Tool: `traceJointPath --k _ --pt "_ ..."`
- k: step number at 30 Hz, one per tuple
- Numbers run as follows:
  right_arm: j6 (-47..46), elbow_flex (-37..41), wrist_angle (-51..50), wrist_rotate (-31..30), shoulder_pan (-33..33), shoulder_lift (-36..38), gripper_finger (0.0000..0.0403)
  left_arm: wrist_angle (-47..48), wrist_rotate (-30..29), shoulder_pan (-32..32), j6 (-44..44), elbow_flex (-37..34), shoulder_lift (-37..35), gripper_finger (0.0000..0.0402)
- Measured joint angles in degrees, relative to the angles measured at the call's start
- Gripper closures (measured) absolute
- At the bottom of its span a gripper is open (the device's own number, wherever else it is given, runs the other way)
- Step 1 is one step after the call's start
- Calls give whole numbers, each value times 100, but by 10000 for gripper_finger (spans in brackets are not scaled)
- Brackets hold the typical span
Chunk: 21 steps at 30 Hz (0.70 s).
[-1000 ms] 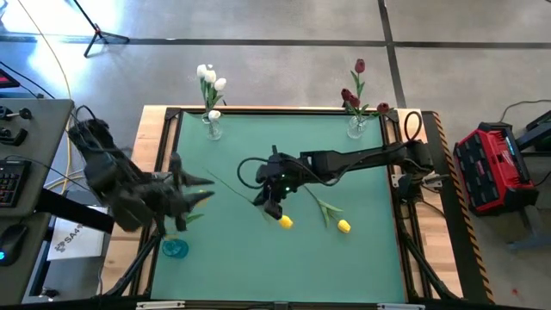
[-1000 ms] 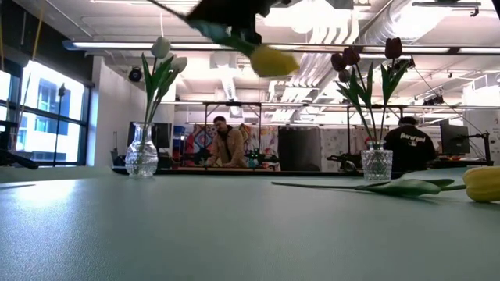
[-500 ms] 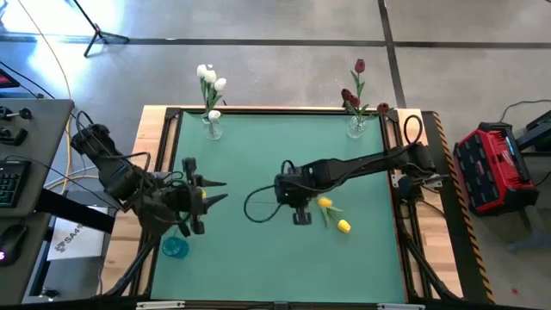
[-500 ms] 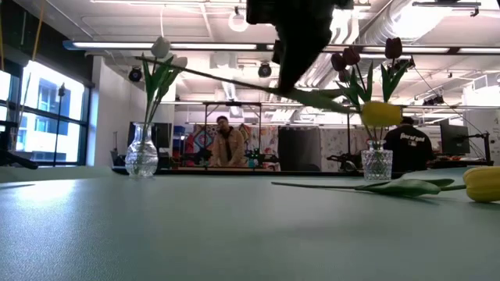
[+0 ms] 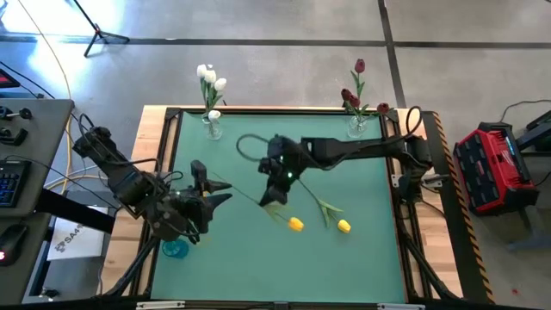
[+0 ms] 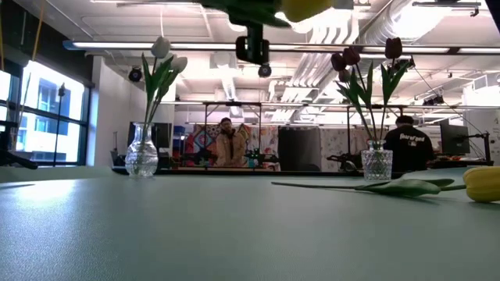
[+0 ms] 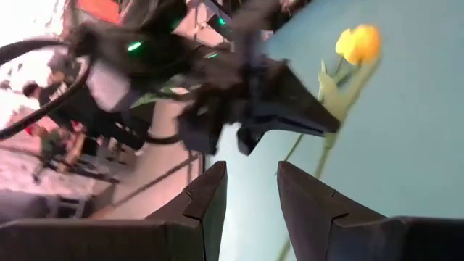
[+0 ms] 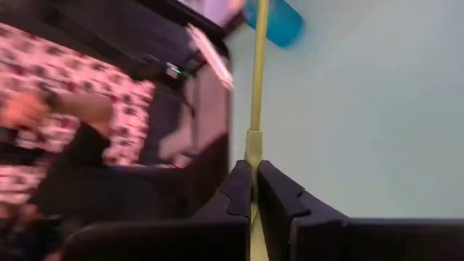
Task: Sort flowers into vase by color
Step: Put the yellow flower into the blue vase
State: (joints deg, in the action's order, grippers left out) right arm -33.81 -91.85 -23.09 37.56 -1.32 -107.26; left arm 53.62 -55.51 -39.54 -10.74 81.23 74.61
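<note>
Looking straight down, the high view has the right gripper (image 5: 275,191) over the middle of the green table (image 5: 362,258), pinching the thin green stem of a yellow tulip (image 5: 295,225) whose egg-shaped head hangs toward the near side. A second yellow tulip (image 5: 343,226) lies flat on the mat just to its right. The left gripper (image 5: 209,191) sits at the table's left side, pointed at the held stem, with a blue vase (image 5: 175,248) near it. At the far edge stand two clear glass vases — one with white tulips (image 5: 209,79), one with dark red tulips (image 5: 355,93).

The low view alone shows the lying tulip's smooth yellow head at the right edge, its narrow leaf flat on the mat, the ribbed glass of the red-tulip vase (image 6: 376,165), and two people in the room beyond.

In the left wrist view the left gripper's blunt dark fingers (image 7: 205,206) stand narrowly apart, empty — beyond them the right gripper and the yellow head.

The right wrist view shows its fingers (image 8: 236,194) closed tight on the straight stem, with the blue vase past it.
</note>
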Motion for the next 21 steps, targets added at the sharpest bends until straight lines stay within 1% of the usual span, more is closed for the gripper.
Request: traceJointPath --k 4,7,12,15,21 --pt "-529 0 927 440 -214 0 402 6 10 180 -489 -2 209 292" --pt "-856 0 1649 498 -290 0 402 7 50 352 -589 -2 325 292" --pt "-963 0 2276 440 -363 0 402 20 443 541 -588 -2 441 292" --pt "-988 0 2420 361 -358 -2 402 90 308 550 -810 -2 487 292" --pt "-970 0 2476 303 -354 -2 402 191 -288 523 -1093 -2 584 292"
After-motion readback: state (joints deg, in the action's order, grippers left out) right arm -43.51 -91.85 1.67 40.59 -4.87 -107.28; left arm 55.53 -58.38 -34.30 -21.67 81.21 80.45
